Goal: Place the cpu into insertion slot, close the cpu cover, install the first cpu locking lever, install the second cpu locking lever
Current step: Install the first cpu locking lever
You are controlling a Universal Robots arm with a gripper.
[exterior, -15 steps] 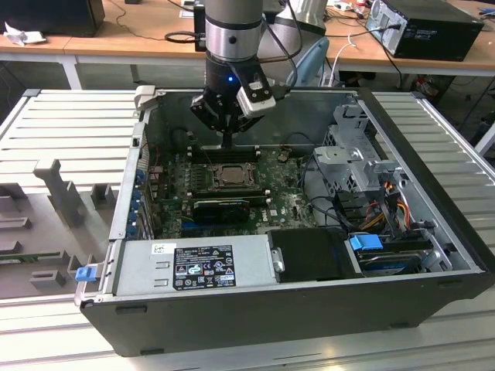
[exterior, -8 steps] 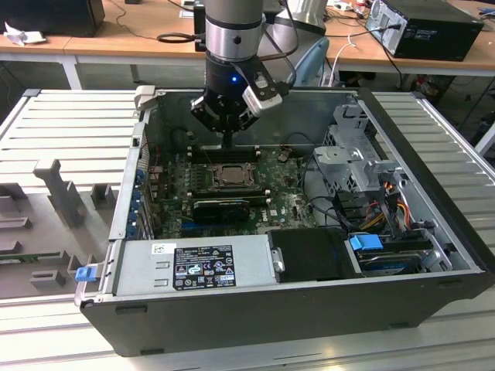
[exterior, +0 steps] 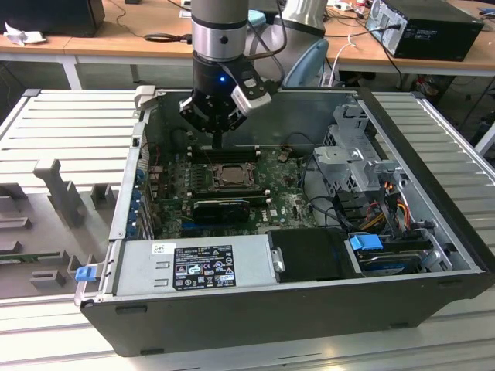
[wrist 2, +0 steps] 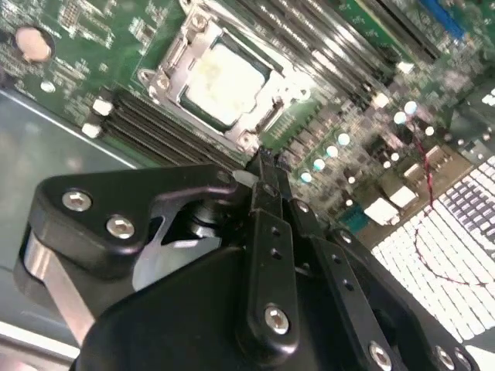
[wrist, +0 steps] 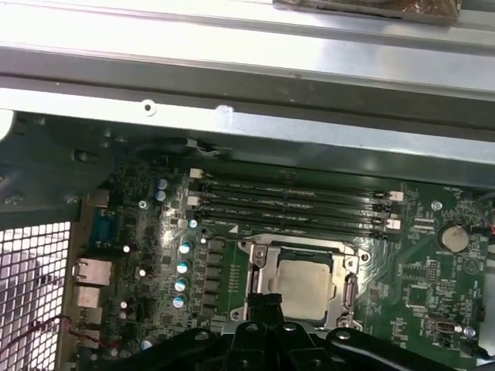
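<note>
So the arm [exterior: 219, 19] is rocking a brushed silver-grey tube right above the gripper [exterior: 220, 139]. It's stepping down into a chunky black wrist collar [exterior: 213, 73], where a little blue light [exterior: 223, 78] is glowing. A white-and-grey camera block [exterior: 251, 91] is sitting off to the side just above the gripper, with black cables [exterior: 267, 42] looping up from it. In the second wrist view the gripper [wrist 2: 264, 164] is looking all matte black. Flat linkage plates [wrist 2: 124, 193] with rounded corners are carrying shiny silver screw heads [wrist 2: 120, 226], and a bit of bare silvery metal [wrist 2: 42, 267] is peeking out behind them.
</note>
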